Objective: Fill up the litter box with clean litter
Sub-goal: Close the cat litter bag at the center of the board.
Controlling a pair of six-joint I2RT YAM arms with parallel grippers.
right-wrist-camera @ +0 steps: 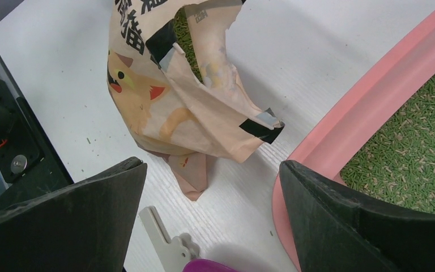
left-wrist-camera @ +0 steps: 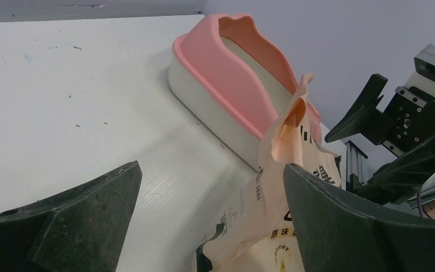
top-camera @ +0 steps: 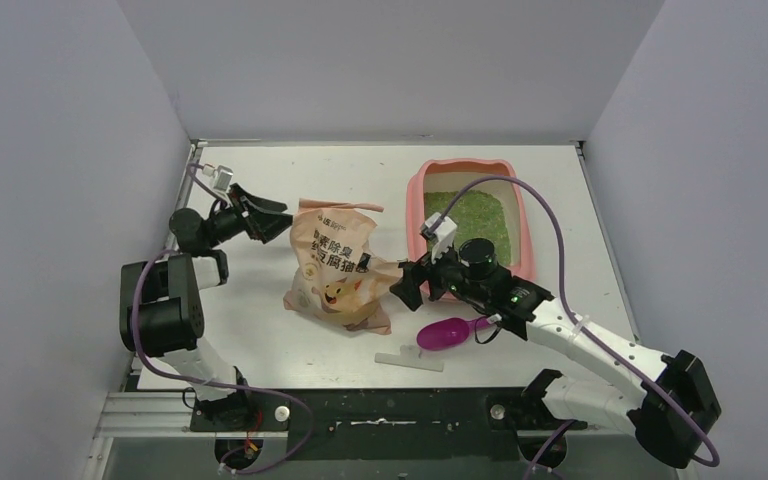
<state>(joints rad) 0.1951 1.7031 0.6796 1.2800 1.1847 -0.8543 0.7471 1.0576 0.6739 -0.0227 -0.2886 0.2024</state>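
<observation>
The pouring step looks largely done. A bed of fine green litter granules [top-camera: 475, 215] already covers the floor of the pink rectangular plastic litter box [top-camera: 465, 166], which sits right of centre on the white worktop [top-camera: 260, 325], just beyond the right arm's wrist. The crumpled peach paper litter bag with a cartoon cat print [top-camera: 335, 265] stands on the worktop to the left of the box and apart from it, its torn mouth gaping, with green visible inside. The left gripper [top-camera: 286, 221] hangs at the bag's upper left edge with its jaws spread wide. The bag's top flap shows close against one finger in the wrist view, but nothing is clamped. The right gripper [top-camera: 400, 283] is also spread wide, facing the bag's right side and holding nothing. If more litter is wanted, the next move probably calls for closing both grippers on the bag and tipping its mouth over the pink rim. Otherwise, the magenta plastic scoop [top-camera: 447, 333] lying near the right arm, beside a small white plastic clip [top-camera: 410, 358], could level the bed. The litter looks loose, dry and pale-speckled.
</observation>
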